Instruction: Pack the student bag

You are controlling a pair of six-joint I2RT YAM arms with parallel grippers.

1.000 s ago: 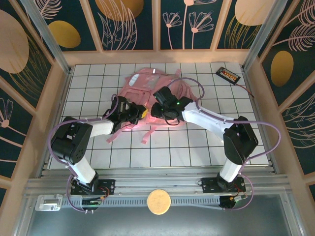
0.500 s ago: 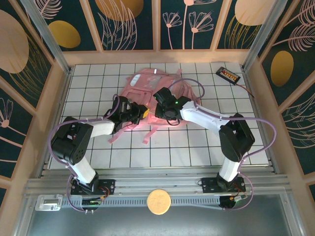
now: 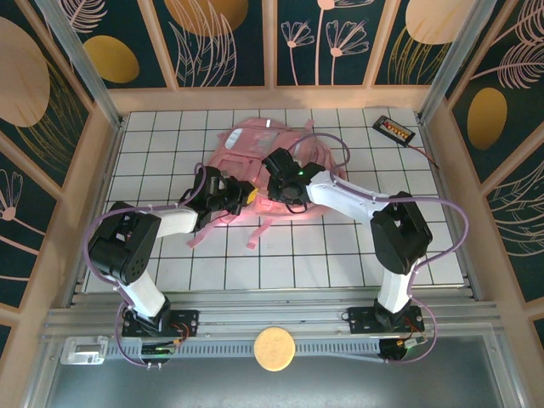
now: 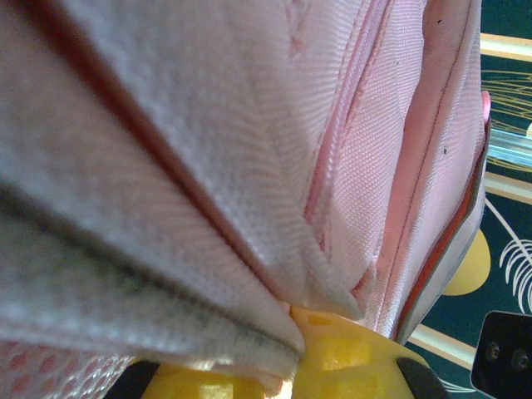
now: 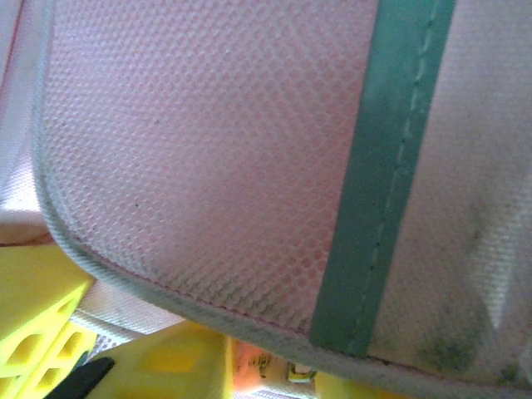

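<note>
Top view: student bag [image 3: 252, 143] lies flat on the white gridded tabletop [image 3: 340, 255], far-centre area, a bit left of middle. It's crumpled, w/ pink straps [image 3: 255, 234] trailing toward the near side. Both arms reach in from the near edge and meet at the bag's near half.

Left tool [image 3: 240, 195] is just left of the bag's middle, low, touching the fabric. It is clenched on the student bag: in the left wrist view a fold of pink woven fabric w/ a grey-white edge runs down into the yellow fingers [image 4: 349, 362] at the bottom of the frame and is pinched there. The rest of that view is close-up bag cloth, seams and a zip line, w/ a bit of the patterned wall at far right.

Right tool [image 3: 280, 172] is on top of the bag near its middle, just right of the left one, the two near each other but apart. Right wrist view: pink mesh panel w/ a grey bound edge, pressed up close to the cam, and a teal strip [image 5: 382, 166] running top to bottom over it. Yellow fingers [image 5: 33, 332] poke out under the mesh at bottom left. This tool is partly open, but can't tell if it's closing, or whether it grips anything, since the mesh covers the tips.

Other stuff: black box [image 3: 394, 129] w/ a red wire in the far-right corner of the tabletop, well apart from the bag. Round tan disc [image 3: 274, 348] on the near rail, between the arm bases.
</note>
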